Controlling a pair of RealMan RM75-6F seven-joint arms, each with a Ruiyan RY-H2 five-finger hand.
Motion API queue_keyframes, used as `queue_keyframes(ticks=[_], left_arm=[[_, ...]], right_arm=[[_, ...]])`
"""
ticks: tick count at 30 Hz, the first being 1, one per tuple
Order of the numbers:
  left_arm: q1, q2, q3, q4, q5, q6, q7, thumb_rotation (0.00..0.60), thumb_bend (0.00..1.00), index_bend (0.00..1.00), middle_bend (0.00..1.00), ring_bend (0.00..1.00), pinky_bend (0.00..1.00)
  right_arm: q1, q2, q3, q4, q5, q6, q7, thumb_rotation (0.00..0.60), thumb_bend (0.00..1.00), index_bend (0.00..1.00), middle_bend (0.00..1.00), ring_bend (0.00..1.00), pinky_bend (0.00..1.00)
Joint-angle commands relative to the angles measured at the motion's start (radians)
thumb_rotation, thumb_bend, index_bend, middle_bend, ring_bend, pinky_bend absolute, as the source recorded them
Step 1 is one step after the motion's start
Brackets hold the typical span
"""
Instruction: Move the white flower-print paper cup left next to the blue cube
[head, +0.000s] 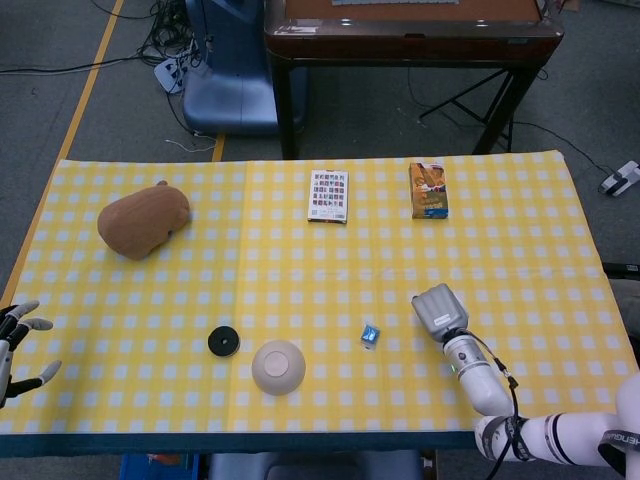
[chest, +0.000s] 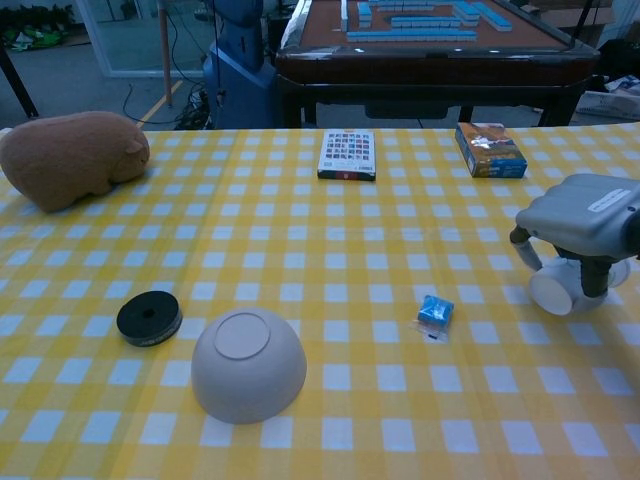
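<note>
The white flower-print paper cup (chest: 560, 291) lies tipped on its side at the table's right, its round base turned toward the chest camera. My right hand (chest: 585, 215) arches over it and grips it with fingers (chest: 523, 250) down either side. From the head view the right hand (head: 440, 312) hides the cup. The small blue cube (chest: 435, 311) sits on the cloth to the left of the cup, with a gap between them; the head view shows the blue cube (head: 371, 334) just left of the hand. My left hand (head: 15, 345) hangs off the table's left edge, fingers spread, holding nothing.
An upturned beige bowl (chest: 248, 364) and a black disc (chest: 149, 318) lie front left. A brown plush toy (chest: 70, 156) is far left. A card box (chest: 347, 154) and an orange-blue box (chest: 490, 149) sit at the back. A yellow checked cloth (chest: 330, 250) covers the table.
</note>
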Motion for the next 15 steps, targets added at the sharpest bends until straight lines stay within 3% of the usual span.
queue_keyframes(ticks=[1,10,15], left_arm=[[0.000,0.000,0.000,0.000,0.000,0.000,-0.002,0.600,0.21,0.45,0.19,0.14,0.45],[0.001,0.002,0.000,-0.001,0.000,-0.001,-0.003,0.600,0.21,0.45,0.19,0.14,0.45],[0.001,0.003,0.000,-0.002,-0.001,-0.001,-0.004,0.600,0.21,0.45,0.19,0.14,0.45]], right_arm=[[-0.005,0.007,0.004,-0.008,-0.005,0.001,0.021,0.600,0.09,0.52,1.00,0.99,1.00],[-0.042,0.118,0.087,-0.138,-0.044,-0.018,0.253,0.600,0.09,0.54,1.00,0.99,1.00],[-0.088,0.167,0.149,-0.182,-0.134,-0.062,0.497,0.600,0.09,0.54,1.00,0.99,1.00]])
